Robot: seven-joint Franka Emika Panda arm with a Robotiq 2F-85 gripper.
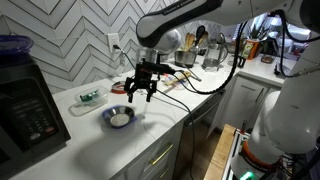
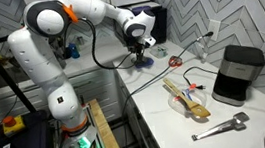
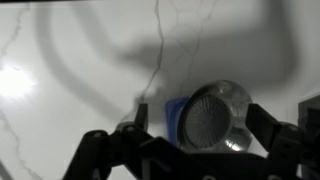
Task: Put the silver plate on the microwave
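The silver plate [image 1: 119, 117] is a small round shiny dish. It sits on the white marble counter, on top of a flat blue plastic piece [image 3: 172, 118]. In the wrist view the plate [image 3: 212, 115] lies between and below my two fingers. My gripper [image 1: 140, 90] is open and empty, a little above the plate and just to its right in this exterior view. It also shows in the wrist view [image 3: 203, 128] and in an exterior view [image 2: 142, 51]. The black microwave [image 1: 25, 112] stands at the counter's left end, with a blue object [image 1: 12, 43] on its top.
A small white tray with a green item [image 1: 88, 97] lies near the wall behind the plate. A black and silver appliance [image 2: 236, 72], a clear round dish with utensils [image 2: 185, 96] and metal tongs [image 2: 219, 126] sit further along the counter. The counter's front edge is close by.
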